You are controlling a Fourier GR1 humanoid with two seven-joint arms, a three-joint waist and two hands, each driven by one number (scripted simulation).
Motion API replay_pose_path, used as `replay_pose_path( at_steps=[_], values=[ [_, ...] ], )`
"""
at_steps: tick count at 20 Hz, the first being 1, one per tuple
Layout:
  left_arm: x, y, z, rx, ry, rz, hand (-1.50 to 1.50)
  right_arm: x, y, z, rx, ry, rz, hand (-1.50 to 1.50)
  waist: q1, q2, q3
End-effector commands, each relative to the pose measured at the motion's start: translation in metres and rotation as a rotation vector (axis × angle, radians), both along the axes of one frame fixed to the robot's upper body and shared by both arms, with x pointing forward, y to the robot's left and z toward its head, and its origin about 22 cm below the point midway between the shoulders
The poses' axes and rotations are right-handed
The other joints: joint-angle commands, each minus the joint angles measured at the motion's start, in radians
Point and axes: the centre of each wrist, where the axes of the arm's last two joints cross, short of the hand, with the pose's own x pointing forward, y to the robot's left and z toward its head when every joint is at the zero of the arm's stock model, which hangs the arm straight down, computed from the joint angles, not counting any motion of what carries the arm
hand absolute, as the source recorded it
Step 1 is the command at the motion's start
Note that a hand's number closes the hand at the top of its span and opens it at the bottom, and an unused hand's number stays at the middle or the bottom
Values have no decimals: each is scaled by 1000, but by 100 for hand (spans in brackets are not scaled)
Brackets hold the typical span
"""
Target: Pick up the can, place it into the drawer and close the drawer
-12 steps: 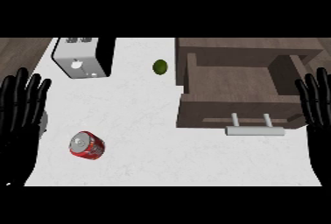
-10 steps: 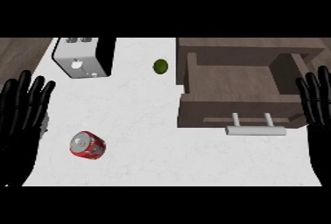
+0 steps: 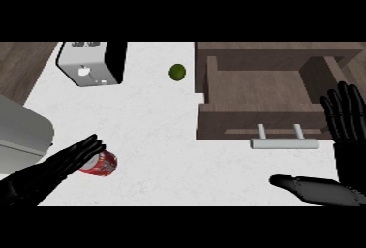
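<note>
Red can (image 3: 100,163) lies at left hand (image 3: 63,168) fingertips, fingers straight, unclosed; right hand (image 3: 348,116) far off, open.

My left hand (image 3: 61,167) touches the can (image 3: 100,163), which lies on the surface (image 3: 157,126). Far to its right (short of my raised right hand (image 3: 348,116)) stands the open drawer (image 3: 261,94); behind, a toaster (image 3: 89,63).

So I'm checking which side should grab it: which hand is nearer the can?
Left. The left hand has its fingertips at the can; the right hand rests far across the counter.
</note>
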Motion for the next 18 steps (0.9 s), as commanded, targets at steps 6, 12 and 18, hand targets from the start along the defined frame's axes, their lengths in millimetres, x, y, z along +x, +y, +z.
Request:
replay_pose_path(
  at_steps=[6, 12, 18],
  values=[
    [-5, 88, 17, 51, 83, -119, -150, -27, -25, -21, 21, 89, -36, -150, 0, -3, 4],
    [0, 89, 6, 30, 144, -63, -150, -34, -23, -25, -10, 91, -24, -150, -2, -3, 4],
    [9, 98, -11, 77, 174, -35, -150, -33, -24, -48, 11, 107, -37, -150, -3, -2, 4]
  ],
)
